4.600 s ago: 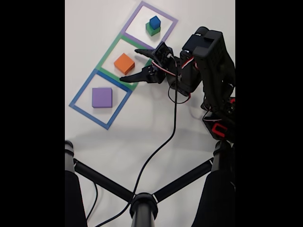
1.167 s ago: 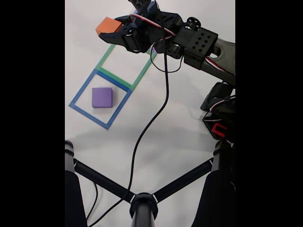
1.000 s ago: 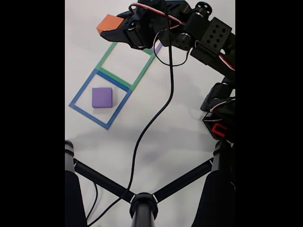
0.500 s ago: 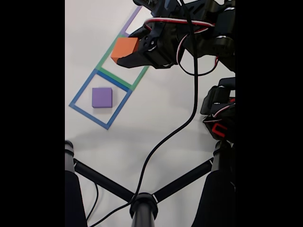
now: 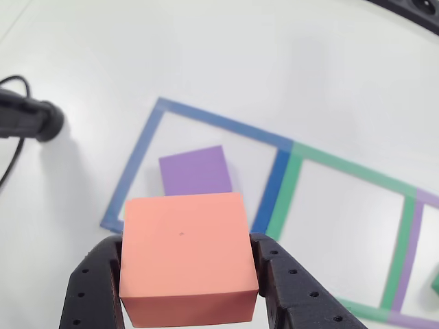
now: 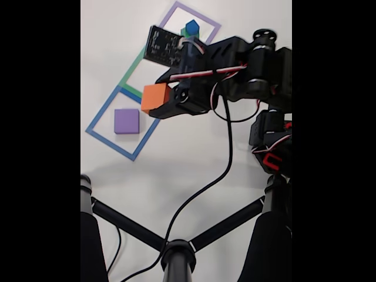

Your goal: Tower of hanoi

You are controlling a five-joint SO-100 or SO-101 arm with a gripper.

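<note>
While the claw (image 5: 186, 288) is clamped on the orange cube (image 5: 186, 257), one black finger (image 5: 96, 288) pressing each side, the cube hangs clear of the white worktop (image 5: 206, 62). Seen from the other view, it sits above the near edge of the blue taped square (image 5: 147, 147), and the purple block (image 5: 197, 171) lies flat inside that square just beyond it. A green taped square (image 5: 291, 185) adjoins the blue one on that view's right, sharing a side, and a purple taped outline (image 5: 415, 226) follows after it.

From the fixed view, the orange cube (image 6: 155, 97) is held over the blue square's upper right corner, with the purple block (image 6: 127, 121) below and left of it. Farther up, a small blue cube (image 6: 191, 26) shows inside the purple square (image 6: 176, 9), partly behind the arm. A black cable (image 6: 220, 170) trails down from the arm across the worktop.
</note>
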